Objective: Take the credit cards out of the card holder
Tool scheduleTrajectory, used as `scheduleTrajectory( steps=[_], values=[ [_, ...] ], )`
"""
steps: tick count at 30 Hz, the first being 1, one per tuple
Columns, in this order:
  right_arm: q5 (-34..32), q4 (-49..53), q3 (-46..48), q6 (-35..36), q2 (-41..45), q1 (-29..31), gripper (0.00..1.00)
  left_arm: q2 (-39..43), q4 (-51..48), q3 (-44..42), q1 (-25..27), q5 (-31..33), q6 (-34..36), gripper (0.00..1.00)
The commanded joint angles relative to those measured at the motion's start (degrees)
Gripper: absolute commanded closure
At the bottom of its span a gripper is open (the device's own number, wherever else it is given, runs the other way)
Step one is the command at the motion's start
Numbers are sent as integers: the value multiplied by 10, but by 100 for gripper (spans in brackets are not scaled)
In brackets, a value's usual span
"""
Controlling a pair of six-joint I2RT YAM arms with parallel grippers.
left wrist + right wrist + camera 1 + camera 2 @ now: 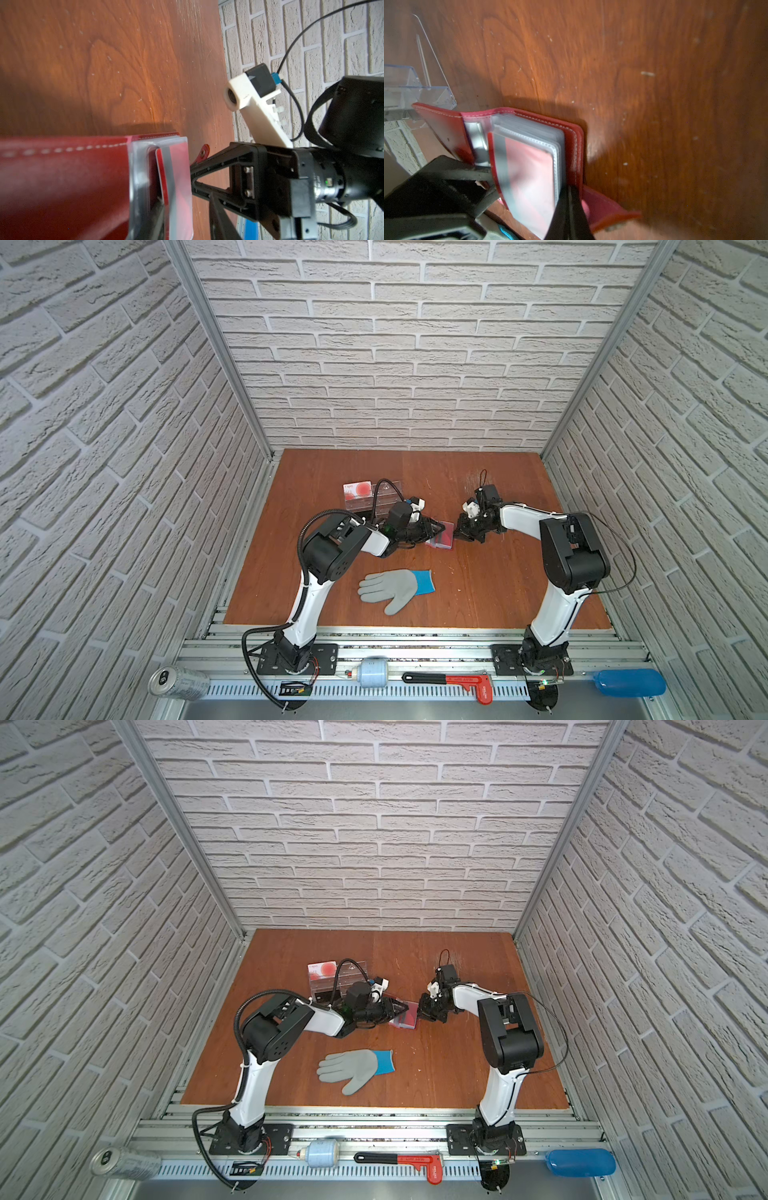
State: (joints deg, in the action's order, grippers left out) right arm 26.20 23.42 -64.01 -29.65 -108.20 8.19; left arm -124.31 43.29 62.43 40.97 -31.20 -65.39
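Table (498, 572) of reddish wood carries, at back left in both top views, a clear stand (374, 499) with a white card (357, 488) marked with red circles leaning in it. Just right of that stand, the left claw (436, 531) reaches toward the middle. In the left wrist view its 2 fingers (471, 173) flank the outer edge of the red card (500, 166), narrowly apart, and I cannot tell whether they pinch it. A grey glove (390, 589) with a blue cuff lies flat nearer the front, apart from both arms. The card holder (445, 536) lies open at the table's middle, between the 2 claws, with its clear sleeves (542, 137) fanned up. The red card sticks partway out of a sleeve. The holder's strap (608, 212) trails on the wood. Right of it, the right claw (456, 536) is closed, its tip resting against the sleeves' edge opposite the left claw.
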Motion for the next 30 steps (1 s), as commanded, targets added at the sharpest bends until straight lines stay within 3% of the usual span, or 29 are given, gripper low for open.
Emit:
scheduleTrajectory(
  steps=[1,10,30],
  values=[
    [-33,-50,-24,13,-44,15,94,-14,11,2,46,-61,12,65],
    [-35,-17,-77,28,-79,17,94,-12,13,0,49,-55,11,65],
    [-30,-22,-62,28,-71,21,94,6,15,-32,37,7,7,66]
  ],
)
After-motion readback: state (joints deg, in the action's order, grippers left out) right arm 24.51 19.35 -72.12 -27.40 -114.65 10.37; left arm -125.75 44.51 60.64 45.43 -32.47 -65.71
